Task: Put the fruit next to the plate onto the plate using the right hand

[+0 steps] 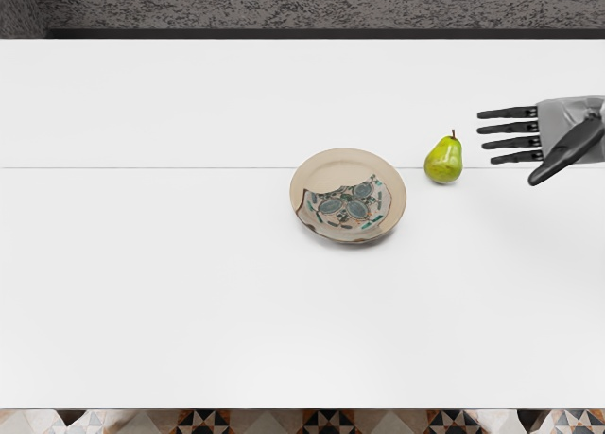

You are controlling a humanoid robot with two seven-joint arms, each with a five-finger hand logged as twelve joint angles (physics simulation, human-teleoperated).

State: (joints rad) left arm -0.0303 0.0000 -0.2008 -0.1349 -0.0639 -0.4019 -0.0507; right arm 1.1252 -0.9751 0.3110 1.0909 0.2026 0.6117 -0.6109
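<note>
Brown, black and cream tiles (326,422) in a geometric pattern run along the bottom edge of the frame, where the floor shows below the near side of the table. Above them the white table (189,302) fills almost the whole picture, smooth and matte, with a thin seam (142,167) crossing it from left to right a little above the middle.

Just right of centre sits the plate (326,166), beige with a blue-green painted motif on its lower half. The pear (443,160), yellow-green with its stem up, stands upright on the table just beside the plate's upper right rim, apart from it and not on it.

Further right, at the frame's right edge, the right hand (544,136) hangs clear of the pear, holding nothing: its four dark fingers (506,128) are stretched straight towards the fruit and the thumb (567,155) angles down and left.

Beyond the table's far edge lie a dark strip (284,34) and a grey speckled wall (284,4) across the top.
</note>
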